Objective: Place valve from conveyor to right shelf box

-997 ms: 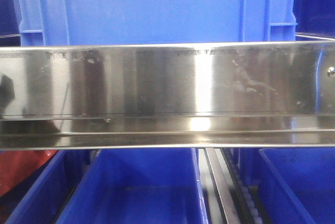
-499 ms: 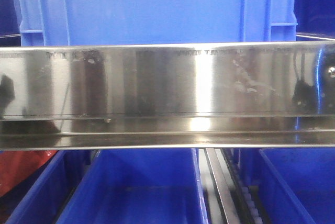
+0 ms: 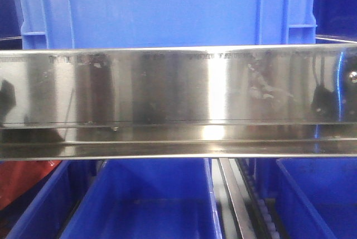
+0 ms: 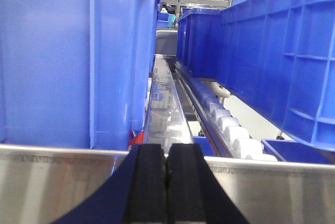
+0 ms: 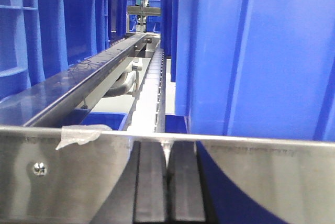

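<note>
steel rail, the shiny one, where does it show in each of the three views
Front view: the steel rail runs edge to edge across the middle, blue bins above and below.
Left wrist view: it crosses the bottom, behind the left gripper, jaws shut.
Right wrist view: it crosses the bottom, behind the right gripper, jaws shut.
Shared landmark: the rail's bright top edge under blue bin walls.

Left gripper [image 4: 166, 182] and right gripper [image 5: 168, 187] fingers pressed together.

Valve [image 5: 166, 152] not in view, nothing visible between right gripper [image 5: 166, 146] fingers [image 5: 151, 182]
</note>
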You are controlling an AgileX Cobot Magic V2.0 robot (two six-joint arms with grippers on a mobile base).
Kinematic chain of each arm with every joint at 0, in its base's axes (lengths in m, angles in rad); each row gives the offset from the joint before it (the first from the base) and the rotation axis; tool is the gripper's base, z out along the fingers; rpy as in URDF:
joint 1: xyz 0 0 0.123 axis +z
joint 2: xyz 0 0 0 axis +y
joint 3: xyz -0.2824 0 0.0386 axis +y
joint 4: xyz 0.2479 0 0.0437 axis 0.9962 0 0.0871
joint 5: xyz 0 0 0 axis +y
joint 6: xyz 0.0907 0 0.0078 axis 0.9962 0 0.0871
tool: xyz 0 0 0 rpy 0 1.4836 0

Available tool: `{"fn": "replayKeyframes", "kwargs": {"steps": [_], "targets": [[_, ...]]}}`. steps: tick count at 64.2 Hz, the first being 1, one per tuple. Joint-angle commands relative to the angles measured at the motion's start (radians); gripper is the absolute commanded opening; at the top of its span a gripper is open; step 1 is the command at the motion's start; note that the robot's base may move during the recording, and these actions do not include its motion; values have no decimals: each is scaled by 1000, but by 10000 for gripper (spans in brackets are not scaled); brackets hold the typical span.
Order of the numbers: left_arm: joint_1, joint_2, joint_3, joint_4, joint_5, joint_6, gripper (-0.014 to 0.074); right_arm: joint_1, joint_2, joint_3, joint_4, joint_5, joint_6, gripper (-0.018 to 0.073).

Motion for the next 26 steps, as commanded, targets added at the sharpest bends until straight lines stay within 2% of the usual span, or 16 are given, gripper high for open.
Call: {"fn": "replayKeyframes", "kwargs": {"steps": [1,26], "targets": [[2,-6,-2,0,-19,-7,-111,-4,-3,2,-2,-15,1,-155],[2,-6,-2,0,-19,-7,-111,-4,-3,2,-2,-15,1,-155]]}}
